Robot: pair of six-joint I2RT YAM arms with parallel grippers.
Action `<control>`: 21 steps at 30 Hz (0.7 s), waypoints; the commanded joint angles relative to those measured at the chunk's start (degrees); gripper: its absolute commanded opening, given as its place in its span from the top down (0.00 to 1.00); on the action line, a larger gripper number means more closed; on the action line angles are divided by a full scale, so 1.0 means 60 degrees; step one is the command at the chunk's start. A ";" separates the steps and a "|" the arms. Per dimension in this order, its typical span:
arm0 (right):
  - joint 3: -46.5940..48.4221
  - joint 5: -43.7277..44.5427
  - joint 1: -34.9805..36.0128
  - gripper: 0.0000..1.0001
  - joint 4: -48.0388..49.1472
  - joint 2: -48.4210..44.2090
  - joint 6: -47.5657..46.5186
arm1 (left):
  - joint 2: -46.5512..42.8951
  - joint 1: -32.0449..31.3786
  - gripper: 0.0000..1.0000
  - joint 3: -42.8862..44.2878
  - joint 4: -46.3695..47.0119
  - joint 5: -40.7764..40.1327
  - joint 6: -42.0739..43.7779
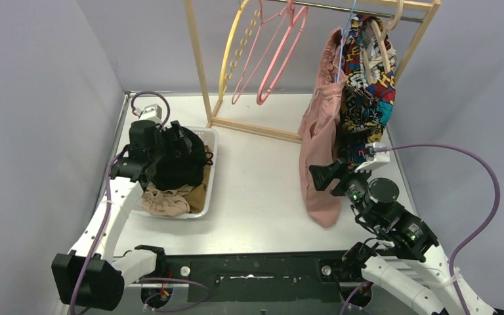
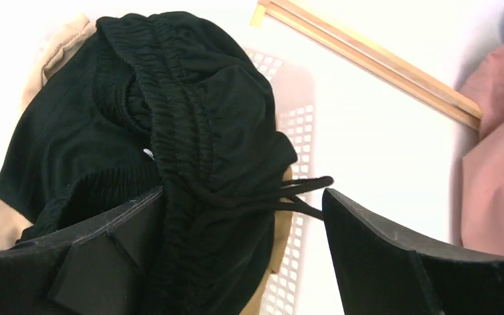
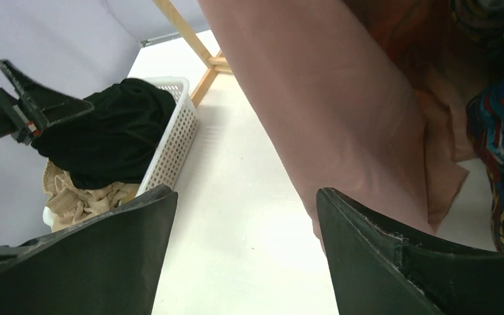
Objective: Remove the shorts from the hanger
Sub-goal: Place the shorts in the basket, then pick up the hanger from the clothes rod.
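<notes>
L gripper (image 2: 243,197) seen spread wide, nothing clamped; black shorts (image 2: 190,98) found piled in white basket (image 2: 298,125) beneath it. R gripper (image 3: 246,197) likewise agape, empty, beside pink shorts (image 1: 319,151) hung on rack (image 1: 200,59).

Nothing readable here as far as I can tell. Closest thing is the comic-print fabric (image 1: 367,98) hanging on the rack (image 1: 200,59). The busy pattern might have lettering in it, but it's way too small and blurry to make out.
</notes>
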 commanded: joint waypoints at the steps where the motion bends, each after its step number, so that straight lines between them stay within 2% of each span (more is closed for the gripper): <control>1: 0.1432 0.0470 0.0063 0.21 -0.0538 0.0615 -0.0433 | -0.0894 -0.0091 0.17 0.0201 -0.0321 0.0409 -0.0388; 10: 0.3980 0.1499 0.0063 0.18 -0.2566 0.2593 -0.0904 | -0.1891 -0.0345 0.16 0.0700 -0.0925 0.1143 -0.0305; 15: 0.5708 0.2534 0.0065 0.13 -0.3155 0.3484 -0.0988 | -0.1841 -0.0428 0.16 0.1136 -0.1249 0.1381 -0.0033; 21: 0.7422 0.3321 0.0053 0.11 -0.3718 0.4702 -0.1255 | -0.1381 -0.0773 0.15 0.1822 -0.1839 0.0897 0.0429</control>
